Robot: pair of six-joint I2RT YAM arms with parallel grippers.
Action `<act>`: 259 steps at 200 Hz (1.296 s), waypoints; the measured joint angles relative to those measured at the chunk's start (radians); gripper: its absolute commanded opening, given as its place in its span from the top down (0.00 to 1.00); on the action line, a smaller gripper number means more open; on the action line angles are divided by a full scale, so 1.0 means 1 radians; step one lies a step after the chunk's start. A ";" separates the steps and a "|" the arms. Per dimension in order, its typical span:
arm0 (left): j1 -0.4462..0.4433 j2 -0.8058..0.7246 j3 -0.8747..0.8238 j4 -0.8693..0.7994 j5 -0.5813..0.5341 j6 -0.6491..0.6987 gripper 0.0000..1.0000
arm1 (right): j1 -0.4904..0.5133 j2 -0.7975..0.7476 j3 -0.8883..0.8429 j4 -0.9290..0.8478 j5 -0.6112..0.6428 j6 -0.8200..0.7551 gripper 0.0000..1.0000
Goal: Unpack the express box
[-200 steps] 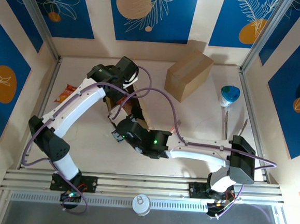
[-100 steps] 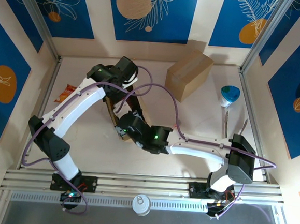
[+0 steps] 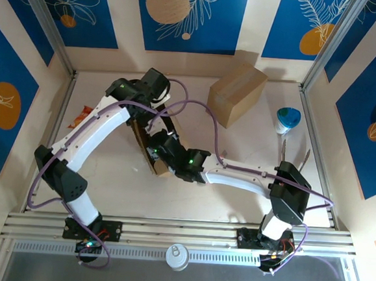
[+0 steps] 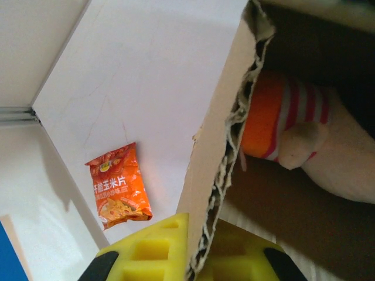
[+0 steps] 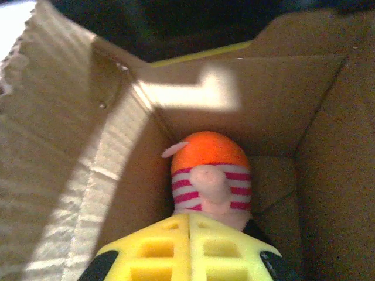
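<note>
Left wrist view, left gripper [image 4: 198, 234] clamped shut on express box [image 4: 218, 140] torn wall, striped plush toy [image 4: 293, 132] inside box, snack packet [image 4: 119, 186] outside box, right gripper [image 5: 190, 228] inside box, fingers together, tips short of toy, nothing held

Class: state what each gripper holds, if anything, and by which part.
Left gripper: the cardboard box, pinched by its torn wall edge. Right gripper: shut and empty inside the box, not yet at the plush toy.
</note>
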 measured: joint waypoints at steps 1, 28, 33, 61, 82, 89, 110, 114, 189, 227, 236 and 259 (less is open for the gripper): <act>0.000 0.000 0.000 0.000 0.000 0.000 1.00 | -0.001 0.001 0.000 0.002 0.000 0.000 1.00; 0.007 0.000 0.000 0.002 0.000 -0.004 1.00 | -0.016 0.020 0.019 0.023 -0.007 0.015 1.00; 0.008 0.000 0.000 0.002 0.000 -0.004 1.00 | -0.016 0.022 0.019 0.029 -0.008 0.018 1.00; 0.009 0.001 0.000 0.000 -0.001 -0.003 1.00 | -0.014 0.019 -0.010 0.082 -0.008 0.026 1.00; 0.008 0.001 0.000 -0.005 -0.008 -0.004 1.00 | -0.013 -0.013 -0.072 0.121 -0.026 0.024 1.00; 0.008 0.001 0.003 -0.010 -0.008 -0.006 1.00 | -0.013 -0.027 -0.097 0.129 -0.034 0.024 1.00; 0.004 0.001 0.024 -0.021 -0.007 -0.008 1.00 | -0.013 -0.055 -0.167 0.132 -0.055 0.013 1.00; 0.003 0.001 0.029 -0.022 -0.007 -0.008 1.00 | -0.013 -0.060 -0.179 0.132 -0.060 0.008 1.00; 0.000 0.000 0.051 -0.034 0.037 -0.022 1.00 | -0.033 -0.010 -0.100 0.049 -0.104 -0.018 1.00; 0.000 -0.005 0.051 -0.045 0.069 -0.026 1.00 | -0.060 0.102 0.034 -0.034 -0.100 0.008 0.62; 0.001 -0.006 0.051 -0.043 0.067 -0.026 1.00 | -0.068 0.122 0.060 -0.061 -0.101 0.015 0.57; 0.012 -0.008 0.051 -0.039 0.055 -0.026 1.00 | -0.080 0.153 0.109 -0.118 -0.101 0.043 0.47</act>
